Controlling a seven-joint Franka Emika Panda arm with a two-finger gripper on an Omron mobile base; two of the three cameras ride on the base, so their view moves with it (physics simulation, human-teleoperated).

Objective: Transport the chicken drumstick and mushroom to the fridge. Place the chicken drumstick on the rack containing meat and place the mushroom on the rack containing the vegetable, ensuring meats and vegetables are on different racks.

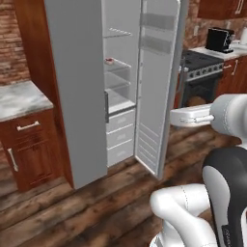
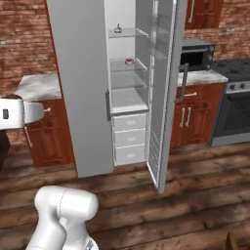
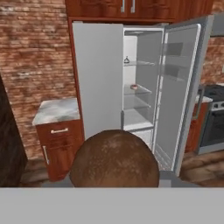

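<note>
A lumpy, golden-brown chicken drumstick (image 3: 114,158) bulges rounded right at the hand camera; whether the fingers grip it I cannot tell. The smooth light-grey fridge (image 3: 98,78) stands open, red meat (image 3: 134,87) near a clear glass rack's (image 3: 140,92) front edge.

Meat (image 2: 129,61) on fridge (image 2: 80,88) rack (image 2: 128,65), white drawers (image 2: 129,139) below

No legible text, label, brand, number or sign on anything here.
</note>
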